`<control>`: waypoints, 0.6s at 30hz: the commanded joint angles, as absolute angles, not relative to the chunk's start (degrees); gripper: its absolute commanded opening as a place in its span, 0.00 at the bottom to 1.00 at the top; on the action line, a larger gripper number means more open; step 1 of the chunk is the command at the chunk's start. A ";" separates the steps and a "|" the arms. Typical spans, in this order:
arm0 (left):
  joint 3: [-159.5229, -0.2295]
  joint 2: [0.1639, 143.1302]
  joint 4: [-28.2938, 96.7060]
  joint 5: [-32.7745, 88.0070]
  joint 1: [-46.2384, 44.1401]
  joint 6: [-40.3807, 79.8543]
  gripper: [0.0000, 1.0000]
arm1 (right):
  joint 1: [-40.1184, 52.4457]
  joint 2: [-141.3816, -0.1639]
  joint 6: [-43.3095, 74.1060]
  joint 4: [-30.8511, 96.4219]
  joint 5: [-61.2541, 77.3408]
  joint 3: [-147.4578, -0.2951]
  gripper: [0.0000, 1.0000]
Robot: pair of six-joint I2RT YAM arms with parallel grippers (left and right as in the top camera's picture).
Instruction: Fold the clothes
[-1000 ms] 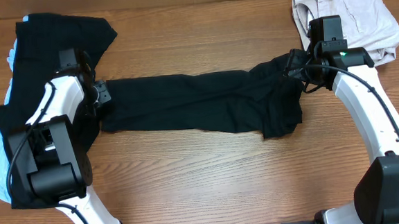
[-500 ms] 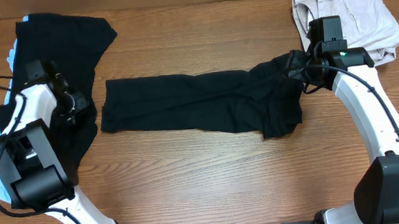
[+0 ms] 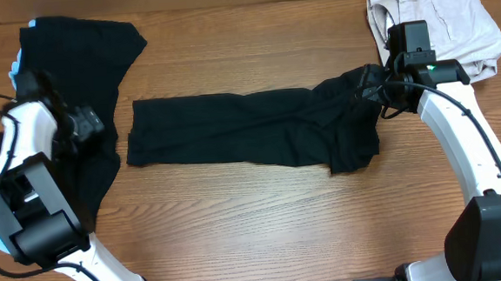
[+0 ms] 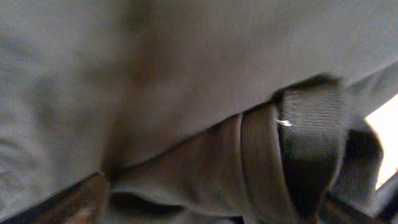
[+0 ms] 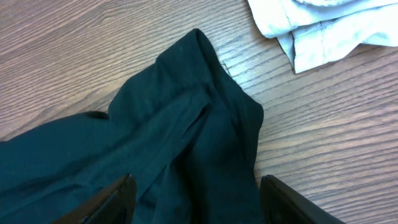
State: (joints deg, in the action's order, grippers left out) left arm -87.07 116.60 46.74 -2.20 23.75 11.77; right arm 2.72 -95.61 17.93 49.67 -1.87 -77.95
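Black T-shirt is lying limp and light; right fingers, spread apart, are hovering above its thick bunched edge, likely the firmest hold. Left fingers: state not discernible.

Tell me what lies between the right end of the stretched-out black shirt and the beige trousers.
Only bare wooden table. The right wrist view shows a strip of wood between the black shirt and the beige trousers.

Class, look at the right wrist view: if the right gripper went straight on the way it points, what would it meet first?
Most likely the bunched end of the black T-shirt, lying right ahead of the open right gripper; how far above it is unclear.
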 commanded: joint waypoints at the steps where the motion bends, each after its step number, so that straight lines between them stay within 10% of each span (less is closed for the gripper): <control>1: -96.71 116.88 50.87 0.71 24.51 11.62 1.00 | 2.50 -94.87 17.52 49.65 -1.83 -78.83 0.68; 18: -104.09 117.82 56.27 14.50 14.44 -2.35 0.99 | 2.50 -94.87 17.54 49.63 -1.83 -78.83 0.71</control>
State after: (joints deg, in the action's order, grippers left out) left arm -105.93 116.71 56.77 12.25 17.08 1.39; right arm 2.72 -95.61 17.91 49.74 -1.85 -77.95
